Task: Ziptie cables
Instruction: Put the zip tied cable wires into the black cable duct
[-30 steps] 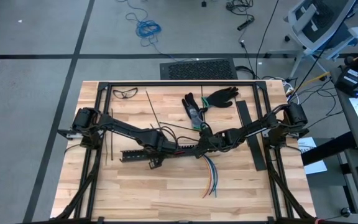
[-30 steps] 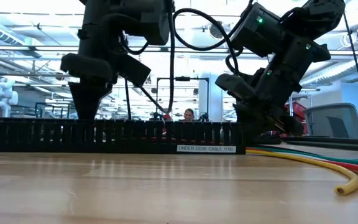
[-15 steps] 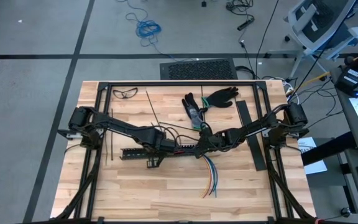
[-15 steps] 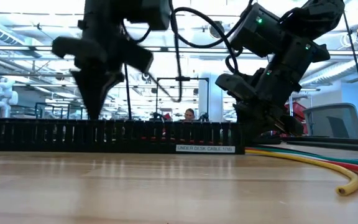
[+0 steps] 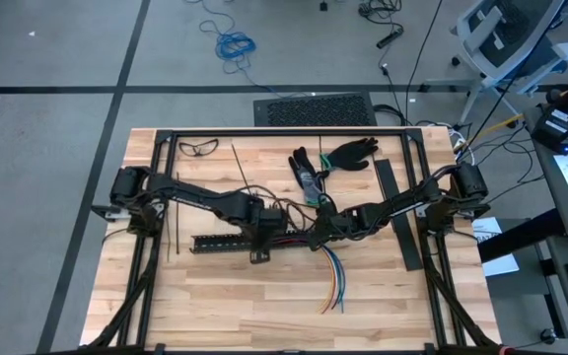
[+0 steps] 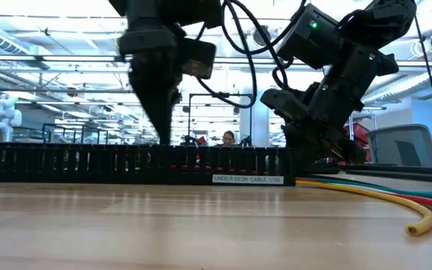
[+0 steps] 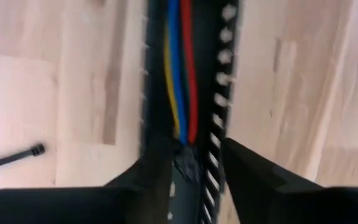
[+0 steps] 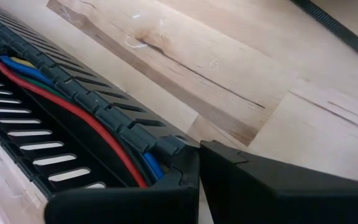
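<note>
The cables (image 5: 335, 276), coloured wires, lie in a long black slotted rail (image 5: 220, 243) and fan out of its right end toward the near edge. My left gripper (image 7: 188, 155) is open and points down over the rail's middle, one finger on each side of the cables (image 7: 180, 74); I cannot tell whether it touches anything. My right gripper (image 8: 199, 165) is shut at the rail's right end (image 6: 295, 161). Thin dark zipties (image 5: 241, 170) lie flat on the table behind the rail; one ziptie head (image 7: 36, 149) lies beside the rail. My right gripper comes slanting down from the table's right and sets its shut fingertips (image 8: 229, 171) on the rail's right end (image 8: 166, 148), where the blue cable (image 8: 154, 167) runs under them. The fingers hide whether anything is between them. Rail and cables lie on the table.
Black gloves (image 5: 335, 156) and safety glasses (image 5: 198, 148) lie near the far edge. A flat black strip (image 5: 397, 212) lies at the right, under the right arm. Bare wood lies toward the near edge (image 5: 245, 306).
My left gripper has gone along the rail toward the table's right, closer to my right gripper, rising a little and tipping steeper downward. My right gripper, the rail and the cables have kept still.
</note>
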Robot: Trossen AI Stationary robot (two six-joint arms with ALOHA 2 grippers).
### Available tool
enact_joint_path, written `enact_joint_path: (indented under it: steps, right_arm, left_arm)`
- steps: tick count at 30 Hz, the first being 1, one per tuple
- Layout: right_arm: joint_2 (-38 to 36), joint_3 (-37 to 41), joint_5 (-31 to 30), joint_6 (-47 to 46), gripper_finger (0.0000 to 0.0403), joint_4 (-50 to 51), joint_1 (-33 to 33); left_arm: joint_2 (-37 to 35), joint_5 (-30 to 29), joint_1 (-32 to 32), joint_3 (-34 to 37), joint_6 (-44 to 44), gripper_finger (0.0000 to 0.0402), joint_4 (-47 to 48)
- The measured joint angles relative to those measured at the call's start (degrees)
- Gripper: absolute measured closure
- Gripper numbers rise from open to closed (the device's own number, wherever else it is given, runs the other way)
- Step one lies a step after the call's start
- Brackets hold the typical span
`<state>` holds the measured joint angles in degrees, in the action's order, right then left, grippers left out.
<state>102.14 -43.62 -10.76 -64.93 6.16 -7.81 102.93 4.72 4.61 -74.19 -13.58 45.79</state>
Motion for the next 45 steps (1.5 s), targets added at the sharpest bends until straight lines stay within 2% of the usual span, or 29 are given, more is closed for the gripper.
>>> enact_joint_path:
  steps: [4,12,15,19,27,31,36,45]
  right_arm:
    - [0.01,0.02,0.18,0.07,0.0403,-0.67,-0.02]
    - [0.01,0.02,0.22,0.66,0.0403,-0.69,-0.02]
    - [0.01,0.02,0.20,0.69,0.0403,-0.79,-0.02]
    - [0.01,0.02,0.21,0.99,0.0403,-0.86,-0.02]
    - [0.01,0.04,1.09,1.37,0.0403,-0.95,0.98]
    - [-0.01,0.05,2.14,2.47,0.0403,-1.07,1.63]
    - [0.01,0.07,2.60,3.28,0.0403,-1.63,1.84]
    - [0.01,0.07,3.41,3.30,0.0403,-1.67,1.97]
  left_arm:
    - [0.17,3.98,-2.74,0.00,-0.94,0.0236,-0.78]
    - [0.15,8.00,-4.46,2.37,-1.25,0.0233,-5.69]
    - [0.15,8.05,-3.63,3.73,-3.36,0.0233,-7.12]
    - [1.27,5.30,-2.96,4.13,-4.18,0.0233,-6.85]
    - [2.49,6.96,-2.95,4.11,-8.63,0.0233,-7.98]
    - [2.52,6.11,-3.47,1.97,-8.68,0.0233,-3.49]
    - [2.60,0.87,-4.19,-3.60,-8.66,0.0233,3.88]
    - [2.60,0.77,-1.70,-9.23,-17.49,0.0233,4.72]
